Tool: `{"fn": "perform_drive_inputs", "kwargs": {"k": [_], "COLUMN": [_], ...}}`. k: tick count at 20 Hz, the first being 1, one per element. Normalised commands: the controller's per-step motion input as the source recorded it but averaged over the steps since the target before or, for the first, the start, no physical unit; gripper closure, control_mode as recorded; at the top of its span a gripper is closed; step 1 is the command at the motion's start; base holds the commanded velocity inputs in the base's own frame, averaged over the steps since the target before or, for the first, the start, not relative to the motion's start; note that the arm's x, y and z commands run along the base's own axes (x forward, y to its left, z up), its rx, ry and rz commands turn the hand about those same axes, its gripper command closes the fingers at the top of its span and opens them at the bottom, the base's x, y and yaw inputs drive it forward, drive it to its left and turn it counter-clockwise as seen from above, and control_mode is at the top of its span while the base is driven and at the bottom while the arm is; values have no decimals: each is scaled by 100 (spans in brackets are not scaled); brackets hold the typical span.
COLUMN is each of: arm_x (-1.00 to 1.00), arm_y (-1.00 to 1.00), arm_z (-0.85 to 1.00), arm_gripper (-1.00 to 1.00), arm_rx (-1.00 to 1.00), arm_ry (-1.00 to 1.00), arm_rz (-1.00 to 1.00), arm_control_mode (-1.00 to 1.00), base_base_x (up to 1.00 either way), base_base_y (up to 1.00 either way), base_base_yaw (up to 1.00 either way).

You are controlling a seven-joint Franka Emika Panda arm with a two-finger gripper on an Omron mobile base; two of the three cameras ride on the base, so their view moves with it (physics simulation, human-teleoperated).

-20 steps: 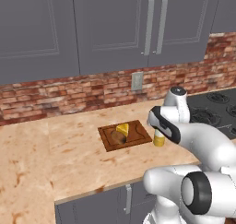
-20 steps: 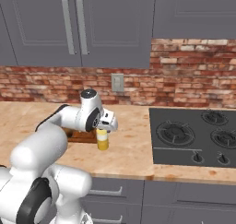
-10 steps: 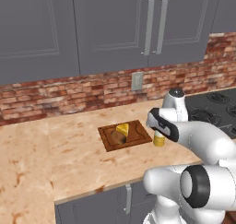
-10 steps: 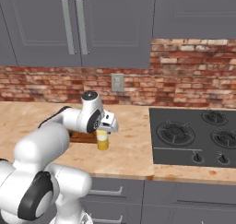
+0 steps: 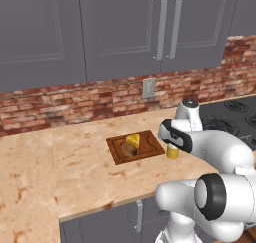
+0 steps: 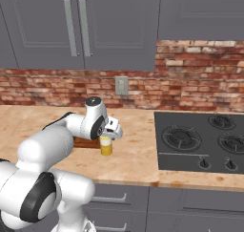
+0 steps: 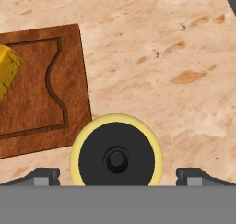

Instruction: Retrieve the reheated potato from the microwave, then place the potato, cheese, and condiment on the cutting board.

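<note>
The yellow condiment (image 5: 172, 152) bottle stands upright on the counter just right of the cutting board (image 5: 150, 148). On the board lie the brown potato (image 5: 128, 149) and the yellow cheese (image 5: 133, 139) wedge, side by side. My gripper (image 5: 172, 143) hangs open right over the bottle, pointing down. In the hand view the condiment's (image 7: 116, 156) dark cap sits between my two fingertips (image 7: 44, 176), with the board (image 7: 41, 94) and a corner of the cheese (image 7: 7, 66) to the left. From the right, the condiment (image 6: 106, 146) shows below my gripper (image 6: 109, 136). The microwave is out of view.
A black cooktop (image 6: 200, 140) lies in the counter a short way right of the bottle. A brick backsplash with an outlet (image 5: 148, 88) runs behind, under grey wall cabinets (image 5: 125, 27). The counter's front edge (image 5: 110, 204) is close below the board.
My hand has come down a little over the condiment bottle, jaws still wide. The bottle, potato, cheese and board have not moved.
</note>
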Motion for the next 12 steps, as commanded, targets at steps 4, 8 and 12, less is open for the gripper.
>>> {"fn": "perform_drive_inputs", "kwargs": {"k": [4, 8, 12], "arm_x": [2, 0, 0], "arm_y": [0, 0, 0], "arm_z": [-10, -9, -6], "arm_gripper": [-100, 100, 100], "arm_rx": [0, 0, 0], "arm_ry": [0, 0, 0], "arm_rz": [0, 0, 0], "arm_control_mode": [-100, -100, -100], "base_base_x": [0, 0, 0], "base_base_y": [0, 0, 0], "base_base_yaw": [0, 0, 0]}}
